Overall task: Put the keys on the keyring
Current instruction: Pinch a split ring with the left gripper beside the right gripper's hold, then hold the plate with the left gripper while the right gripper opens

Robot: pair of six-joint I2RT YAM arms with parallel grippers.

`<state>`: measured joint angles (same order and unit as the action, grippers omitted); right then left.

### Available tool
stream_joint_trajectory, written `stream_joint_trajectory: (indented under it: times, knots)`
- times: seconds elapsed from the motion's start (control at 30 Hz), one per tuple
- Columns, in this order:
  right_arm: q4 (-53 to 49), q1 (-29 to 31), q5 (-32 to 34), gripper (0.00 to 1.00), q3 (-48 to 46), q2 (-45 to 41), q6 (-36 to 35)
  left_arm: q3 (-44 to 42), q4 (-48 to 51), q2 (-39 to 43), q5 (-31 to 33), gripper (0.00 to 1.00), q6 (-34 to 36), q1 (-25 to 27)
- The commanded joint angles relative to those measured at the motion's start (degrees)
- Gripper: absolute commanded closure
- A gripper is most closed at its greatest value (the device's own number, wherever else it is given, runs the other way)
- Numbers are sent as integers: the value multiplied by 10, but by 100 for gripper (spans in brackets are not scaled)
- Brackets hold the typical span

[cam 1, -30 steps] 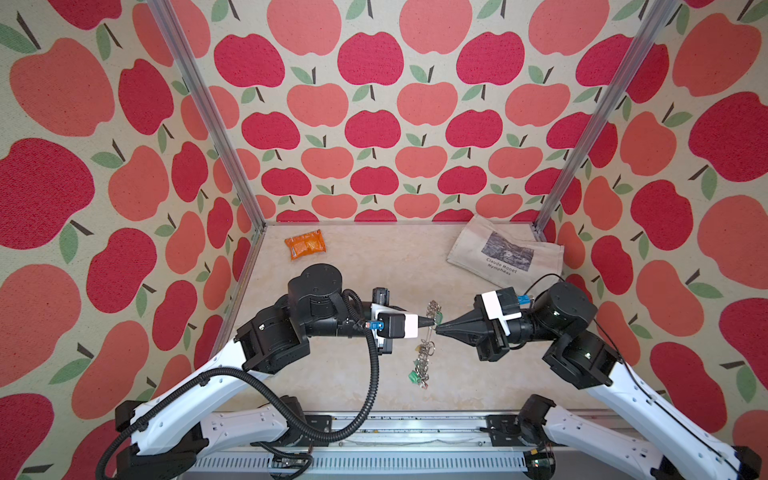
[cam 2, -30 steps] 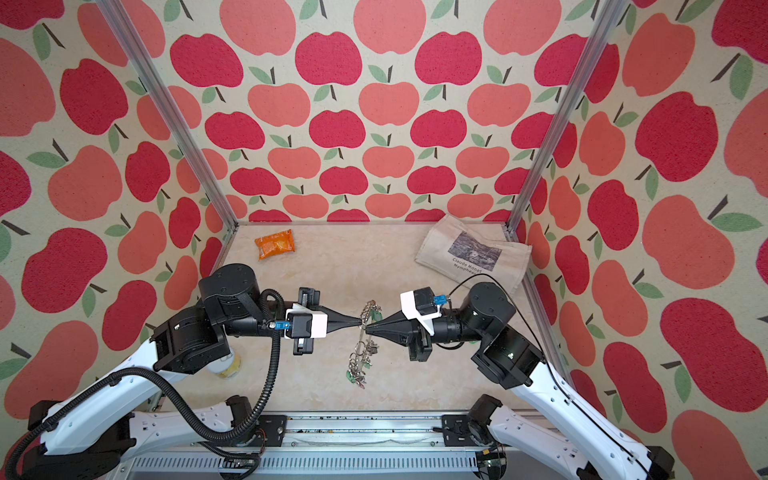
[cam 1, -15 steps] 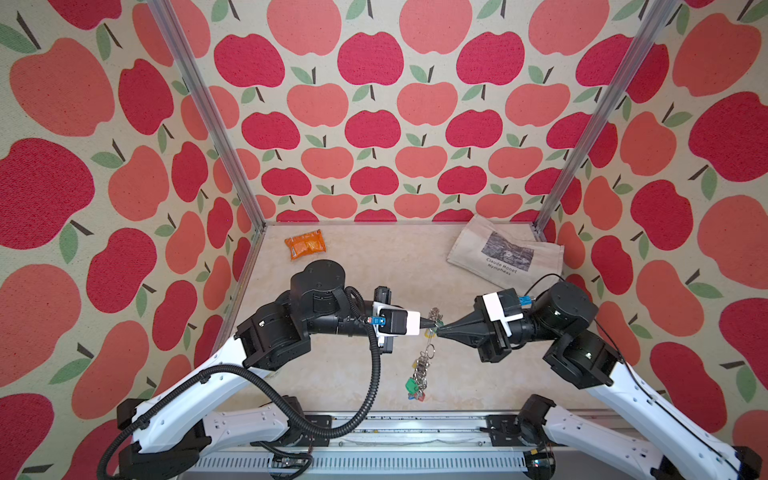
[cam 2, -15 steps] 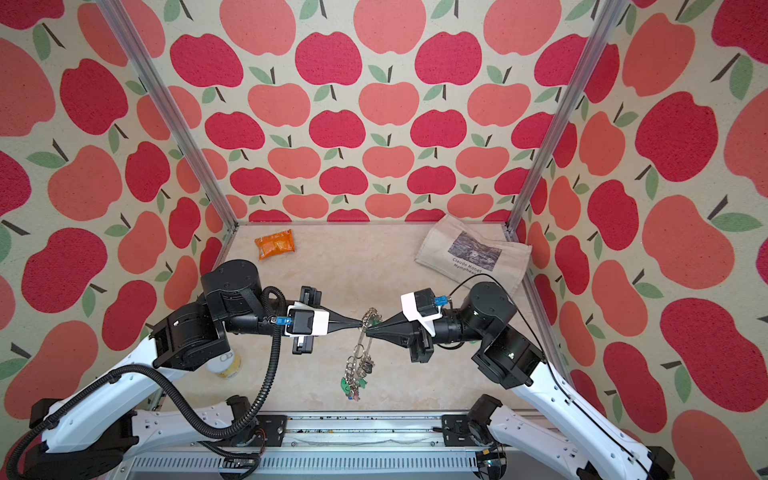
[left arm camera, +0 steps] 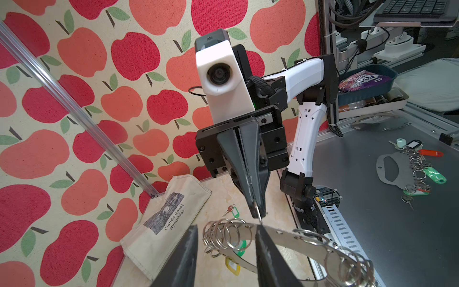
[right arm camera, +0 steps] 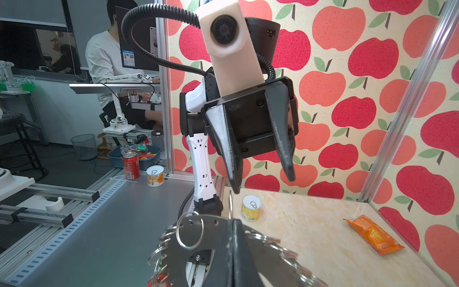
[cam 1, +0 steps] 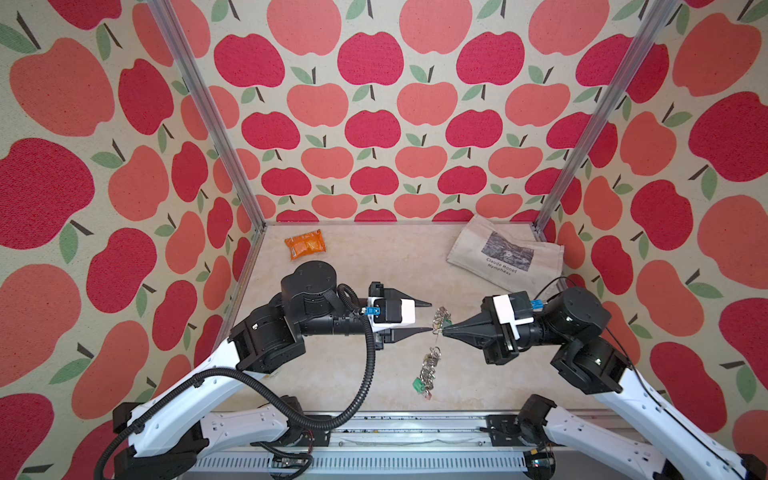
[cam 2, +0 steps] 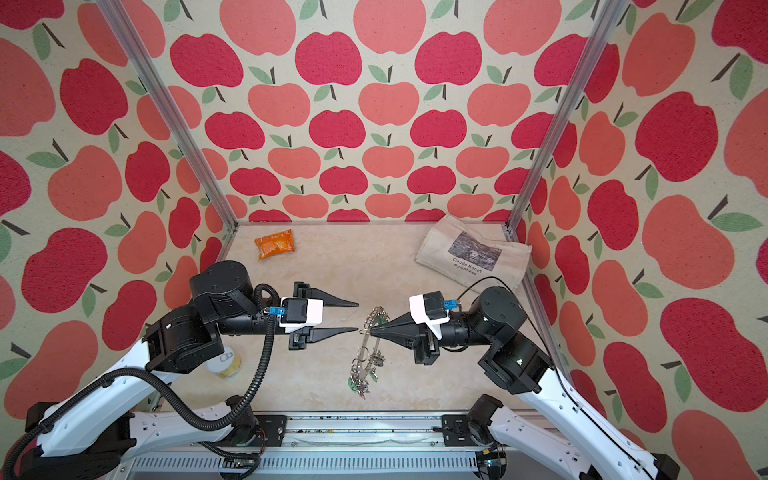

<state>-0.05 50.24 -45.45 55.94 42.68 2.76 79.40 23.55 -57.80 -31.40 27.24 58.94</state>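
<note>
The keyring [cam 1: 428,368] is a flat metal disc lined with wire rings; it hangs edge-on in both top views [cam 2: 365,361]. My right gripper [cam 1: 444,331] is shut on its upper rim [right arm camera: 193,238]. My left gripper [cam 1: 430,317] faces it, open, its fingers on either side of the rim and several rings [left arm camera: 285,236]. Keys with green tags [cam 1: 417,384] dangle at the keyring's lower end. On the floor under it lie a key with a green tag [left arm camera: 232,211] and a yellow tag [left arm camera: 232,266].
An orange foil packet [cam 1: 304,244] lies at the back left and a canvas bag [cam 1: 505,257] at the back right. A small yellow can [cam 2: 224,363] stands by the left arm. Apple-patterned walls close in three sides.
My left gripper has opened and let go of the keyring, which now hangs from the right gripper alone. The right gripper has stayed shut and moved a little to the right.
</note>
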Motion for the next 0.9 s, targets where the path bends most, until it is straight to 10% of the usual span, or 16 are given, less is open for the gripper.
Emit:
stream_joint_trajectory:
  times: [0.0,0.87]
  knots:
    - [39,-3,21,100,9,-13,-3,2,-6,-2,-18,60,-40,-4]
    - [83,-4,70,100,-13,-27,8,-30,-108,-24,-73,79,-116,-7]
